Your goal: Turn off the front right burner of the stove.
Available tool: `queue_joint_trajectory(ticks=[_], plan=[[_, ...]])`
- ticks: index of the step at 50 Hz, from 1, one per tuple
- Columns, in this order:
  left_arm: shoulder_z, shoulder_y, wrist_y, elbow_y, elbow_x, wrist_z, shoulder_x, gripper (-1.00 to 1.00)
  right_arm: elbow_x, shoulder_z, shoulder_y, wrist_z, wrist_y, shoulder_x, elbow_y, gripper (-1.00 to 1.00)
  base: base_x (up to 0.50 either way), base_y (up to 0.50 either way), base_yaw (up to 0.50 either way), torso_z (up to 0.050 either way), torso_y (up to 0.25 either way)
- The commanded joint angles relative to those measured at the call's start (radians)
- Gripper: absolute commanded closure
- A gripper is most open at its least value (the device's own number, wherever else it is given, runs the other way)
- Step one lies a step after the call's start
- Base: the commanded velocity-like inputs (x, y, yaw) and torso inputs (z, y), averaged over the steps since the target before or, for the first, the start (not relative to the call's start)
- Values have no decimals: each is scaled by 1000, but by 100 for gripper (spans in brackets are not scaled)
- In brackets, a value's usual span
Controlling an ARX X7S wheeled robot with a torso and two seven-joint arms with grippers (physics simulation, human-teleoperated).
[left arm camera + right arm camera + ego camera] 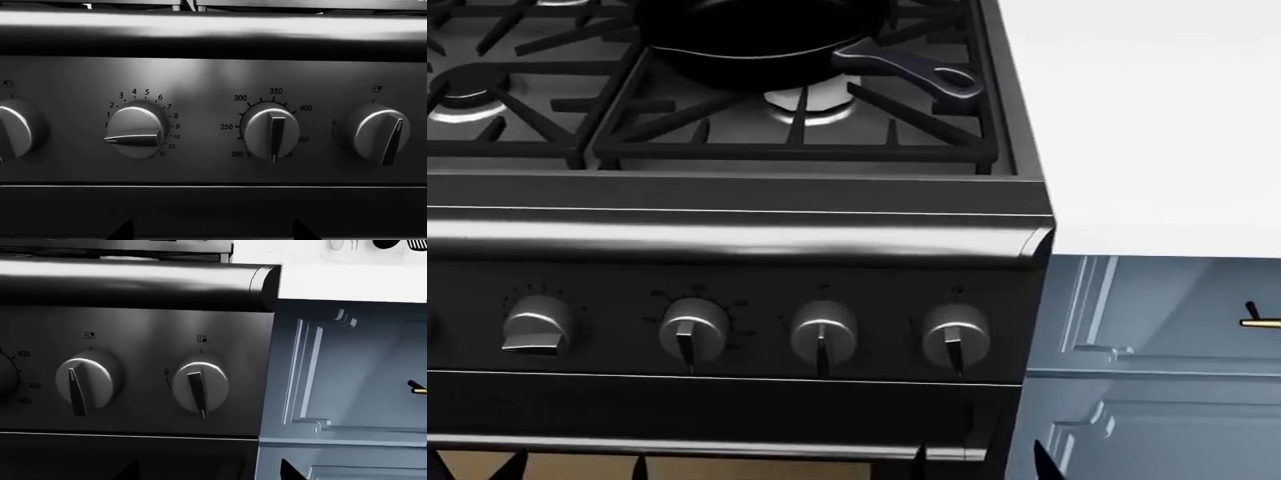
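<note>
Steel stove (734, 240), dark, fills the head view. Front right burner (807, 100): at 12 o'clock, largely under a black skillet (761, 35), handle toward 3 o'clock. Knob row below the rounded front edge; rightmost knob (956, 335) at 5 o'clock from the burner, pointer down. Blue-grey cabinet (1154, 370) at 3 o'clock of the stove. Grippers: only dark tips at the picture edges, well below the knobs; opening cannot be told, nothing seen held.
</note>
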Motion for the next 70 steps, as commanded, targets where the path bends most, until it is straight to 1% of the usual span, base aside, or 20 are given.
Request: queue_joint_trajectory(ticks=[1, 9, 24, 43, 55, 70], plan=[[4, -2, 3, -5, -12, -5, -6, -100, -4, -20, 58, 10, 75, 9, -66, -100, 0, 0, 0, 0, 0], [8, -5, 1, -6, -17, -9, -10, -100, -5, -28, 113, 16, 119, 10, -51, -100, 0, 0, 0, 0, 0], [15, -6, 4, -6, -27, -18, -17, -100, -8, -50, 181, 23, 135, -2, 19, -100, 0, 0, 0, 0, 0], [22, -11, 7, -17, -42, -25, -24, -100, -32, -79, 240, 38, 117, -5, 134, -100, 0, 0, 0, 0, 0], [27, -13, 10, -22, -47, -30, -28, -100, -42, -90, 258, 51, 112, 2, 165, -100, 0, 0, 0, 0, 0], [29, -19, 13, -28, -60, -37, -33, -100, -57, -126, 350, 52, 113, -25, 279, -100, 0, 0, 0, 0, 0]])
